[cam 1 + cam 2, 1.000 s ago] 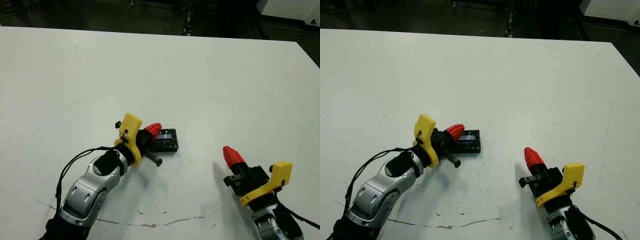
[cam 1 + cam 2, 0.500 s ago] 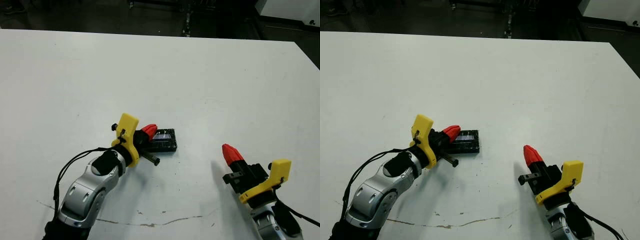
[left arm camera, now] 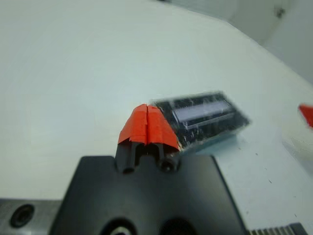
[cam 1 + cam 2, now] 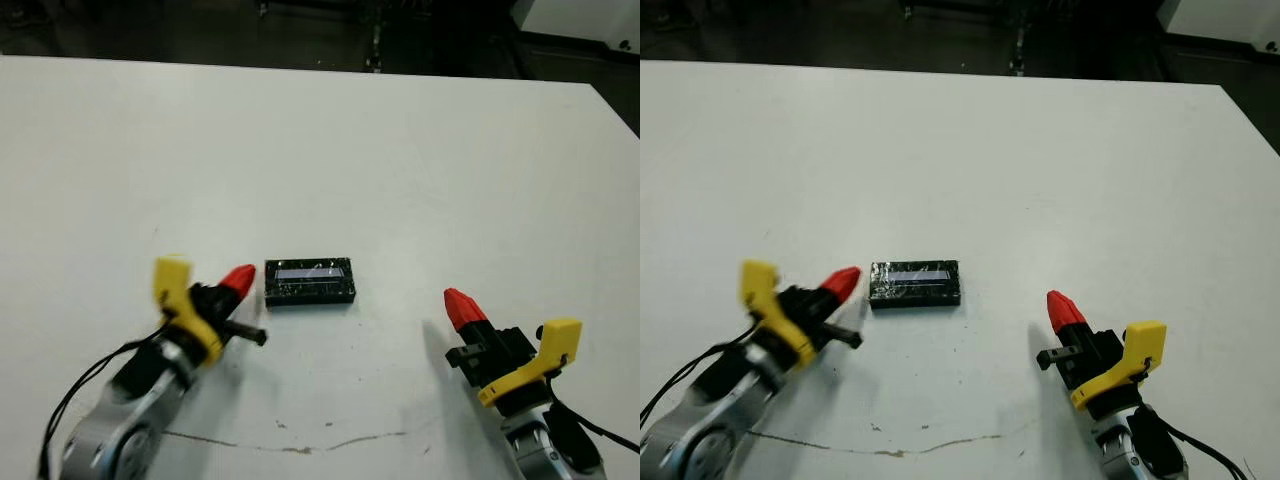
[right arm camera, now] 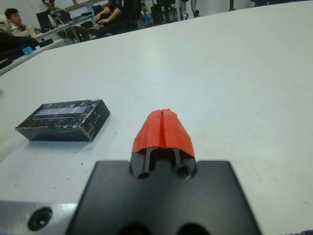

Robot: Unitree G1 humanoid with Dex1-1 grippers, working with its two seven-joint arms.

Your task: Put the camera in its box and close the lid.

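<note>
The lid (image 4: 310, 271), black and speckled with a pale strip, lies flat on top of the box (image 4: 310, 295), whose dark sides show beneath it at the table's middle. The camera is hidden from view. My left gripper (image 4: 238, 281) is shut with nothing in it, a short gap to the left of the box. The left wrist view shows its red fingertips (image 3: 146, 125) pressed together, with the lid (image 3: 203, 111) just beyond them. To the right of the box, my right gripper (image 4: 458, 305) is shut and holds nothing, well apart from it; the box (image 5: 63, 120) also shows in the right wrist view.
A thin dark scratch (image 4: 300, 448) runs across the white table near its front edge. The table's far edge (image 4: 300, 68) borders a dark floor. People (image 5: 19, 27) sit at desks beyond the table in the right wrist view.
My left gripper has drawn back to the left and toward the front, off the lid, which now shows whole. The box and the right arm have stayed put.
</note>
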